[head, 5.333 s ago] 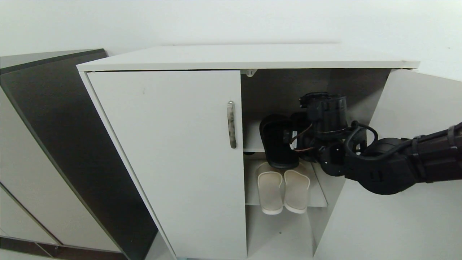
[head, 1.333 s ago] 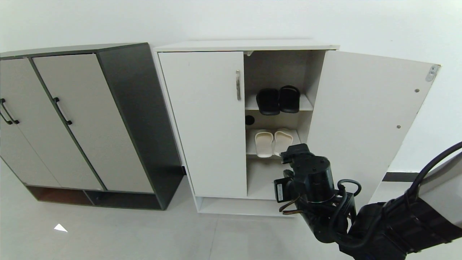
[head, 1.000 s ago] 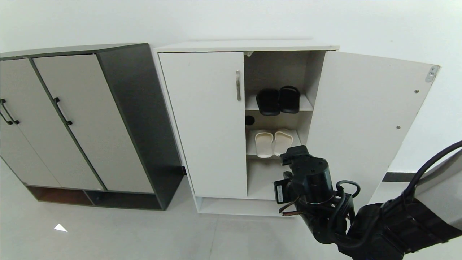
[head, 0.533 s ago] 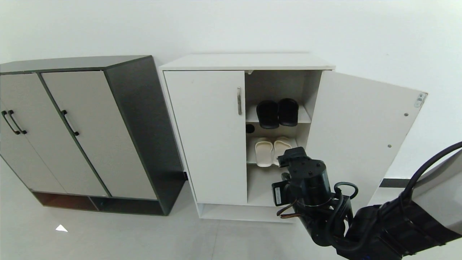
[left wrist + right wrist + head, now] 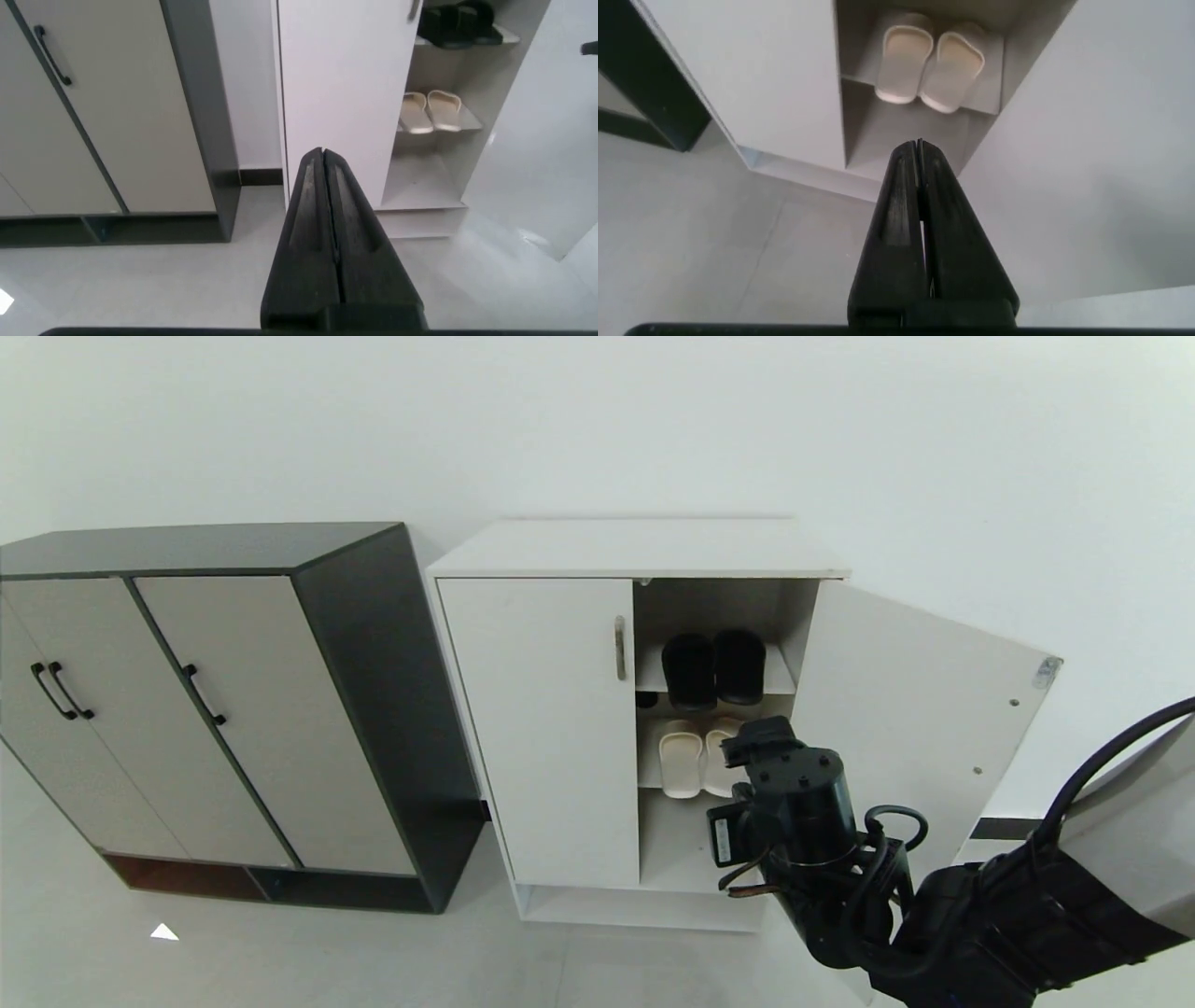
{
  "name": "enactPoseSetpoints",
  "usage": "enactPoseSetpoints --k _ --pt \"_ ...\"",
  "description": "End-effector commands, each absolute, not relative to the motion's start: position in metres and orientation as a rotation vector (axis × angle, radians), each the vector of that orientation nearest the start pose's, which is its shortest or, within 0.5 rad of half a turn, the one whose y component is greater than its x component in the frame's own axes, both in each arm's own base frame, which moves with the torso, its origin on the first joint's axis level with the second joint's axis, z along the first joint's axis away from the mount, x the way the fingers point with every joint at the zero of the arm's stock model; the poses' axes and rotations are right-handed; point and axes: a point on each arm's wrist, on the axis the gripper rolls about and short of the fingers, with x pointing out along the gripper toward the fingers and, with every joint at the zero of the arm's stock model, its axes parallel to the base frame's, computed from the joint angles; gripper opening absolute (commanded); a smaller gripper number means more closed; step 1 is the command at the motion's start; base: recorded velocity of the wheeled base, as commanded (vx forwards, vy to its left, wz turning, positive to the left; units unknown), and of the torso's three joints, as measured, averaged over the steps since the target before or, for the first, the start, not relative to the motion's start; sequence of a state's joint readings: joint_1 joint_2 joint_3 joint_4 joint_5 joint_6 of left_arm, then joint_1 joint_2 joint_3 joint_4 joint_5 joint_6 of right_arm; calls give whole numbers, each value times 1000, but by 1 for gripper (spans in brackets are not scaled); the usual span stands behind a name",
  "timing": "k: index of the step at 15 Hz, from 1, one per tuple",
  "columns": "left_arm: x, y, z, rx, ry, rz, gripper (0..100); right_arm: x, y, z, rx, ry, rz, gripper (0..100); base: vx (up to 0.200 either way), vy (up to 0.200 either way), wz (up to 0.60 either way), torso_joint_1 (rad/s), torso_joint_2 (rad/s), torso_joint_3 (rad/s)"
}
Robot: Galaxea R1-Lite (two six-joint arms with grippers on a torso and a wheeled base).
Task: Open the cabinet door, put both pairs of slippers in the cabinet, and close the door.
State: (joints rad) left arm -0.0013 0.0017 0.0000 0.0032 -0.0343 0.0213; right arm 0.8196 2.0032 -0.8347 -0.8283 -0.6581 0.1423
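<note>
Black slippers (image 5: 714,669) sit on the white cabinet's (image 5: 635,549) upper shelf (image 5: 782,684), and cream slippers (image 5: 681,763) on the middle shelf (image 5: 648,773). The right door (image 5: 910,709) is open. The right gripper (image 5: 920,147) and left gripper (image 5: 323,154) are pressed closed, holding nothing.

White cabinet (image 5: 635,546): smooth matt white board, laminate look. Its open door (image 5: 915,709) has the same finish. Door handle (image 5: 620,648): bright metal, shiny. Black slippers (image 5: 714,667): matt, rubbery foam look. Cream slippers (image 5: 901,56): smooth moulded foam, slight sheen. Dark cabinet (image 5: 373,691): matt charcoal side panel, matt grey fronts. Floor (image 5: 187,280): pale, smooth, glossy, throws reflections. My left gripper (image 5: 323,157) and my right gripper (image 5: 920,147): black hard plastic, satin finish.
</note>
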Motion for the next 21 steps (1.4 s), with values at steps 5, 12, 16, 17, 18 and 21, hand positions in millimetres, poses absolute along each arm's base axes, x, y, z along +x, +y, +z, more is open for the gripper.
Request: enactPoseSetpoints --k 5,12,16,17,18,21 --pt "-23 -1 75 21 4 -35 0 253 251 107 -90 265 141 0 0 0 0 167 -487 -311" --pt "-23 -1 75 21 4 -35 0 253 251 107 -90 265 141 0 0 0 0 216 -528 -309" --pt "-23 -1 75 21 4 -35 0 253 251 107 -90 265 141 0 0 0 0 249 -574 -319" --pt "-23 -1 75 21 4 -35 0 253 251 107 -89 263 141 0 0 0 0 281 -588 -330" --pt "-23 -1 75 21 4 -35 0 254 251 108 -81 257 141 0 0 0 0 276 -608 -344" --pt "-23 -1 75 21 4 -35 0 254 251 106 -88 248 144 0 0 0 0 222 -483 -268"
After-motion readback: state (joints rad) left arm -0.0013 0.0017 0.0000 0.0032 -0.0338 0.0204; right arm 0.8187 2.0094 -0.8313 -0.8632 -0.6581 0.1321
